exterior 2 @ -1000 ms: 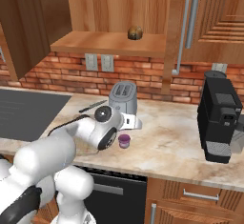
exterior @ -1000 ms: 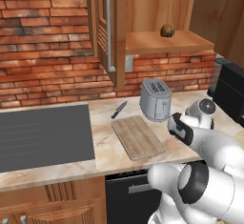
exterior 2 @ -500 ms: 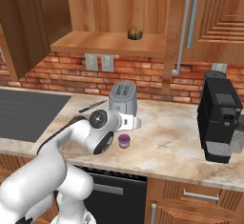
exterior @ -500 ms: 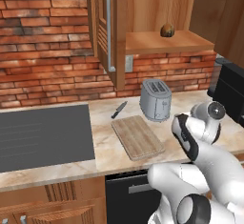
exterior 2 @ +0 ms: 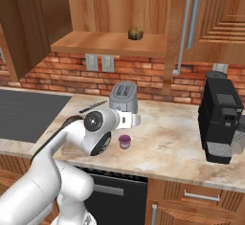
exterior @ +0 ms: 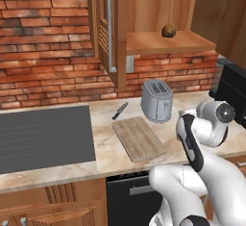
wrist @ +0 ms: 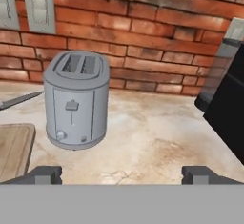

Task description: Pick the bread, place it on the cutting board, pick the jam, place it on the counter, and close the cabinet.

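Since a second ago the arm has swung its hand up off the counter, leaving the jam standing near the front edge, just right of the cutting board. Next comes the bread, on the open cabinet shelf; rise clear of the toaster first. The gripper is spread wide, holding nothing.
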Tool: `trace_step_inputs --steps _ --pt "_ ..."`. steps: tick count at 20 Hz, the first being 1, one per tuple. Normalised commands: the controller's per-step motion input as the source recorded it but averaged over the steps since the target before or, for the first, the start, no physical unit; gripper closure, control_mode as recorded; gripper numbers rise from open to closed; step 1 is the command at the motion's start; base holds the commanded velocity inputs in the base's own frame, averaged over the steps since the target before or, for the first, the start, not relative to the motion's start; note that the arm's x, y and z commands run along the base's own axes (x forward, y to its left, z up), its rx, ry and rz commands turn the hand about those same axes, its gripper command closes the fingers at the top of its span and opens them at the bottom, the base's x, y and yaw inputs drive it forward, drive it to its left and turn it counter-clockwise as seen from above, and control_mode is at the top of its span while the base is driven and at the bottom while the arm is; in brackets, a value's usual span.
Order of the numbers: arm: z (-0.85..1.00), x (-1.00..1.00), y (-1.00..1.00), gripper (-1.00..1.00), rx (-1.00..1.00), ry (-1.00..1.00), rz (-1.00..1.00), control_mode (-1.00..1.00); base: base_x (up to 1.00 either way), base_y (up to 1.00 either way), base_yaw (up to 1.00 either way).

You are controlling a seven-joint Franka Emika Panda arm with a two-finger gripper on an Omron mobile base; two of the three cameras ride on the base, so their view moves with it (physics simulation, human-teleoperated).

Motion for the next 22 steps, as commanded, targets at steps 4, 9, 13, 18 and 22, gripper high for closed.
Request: trace_step_inputs --steps 4,9,13,18,22 --pt "0.50 0.00 0.00 -1.00 0.00 -0.05 0.00 -1.00 0.00 0.00 0.00" --pt "0.48 0.00 0.00 -1.00 0.00 -0.03 0.00 -1.00 0.00 0.00 0.00" --pt "0.46 -0.04 0.00 -1.00 0.00 0.00 0.00 -1.00 0.00 0.00 0.00" --pt "0.42 -0.04 0.00 -1.00 0.00 0.00 0.00 -1.00 0.00 0.00 0.00" --pt "0.31 -0.05 0.03 -1.00 0.00 0.00 0.00 -1.00 0.00 0.00 0.00"
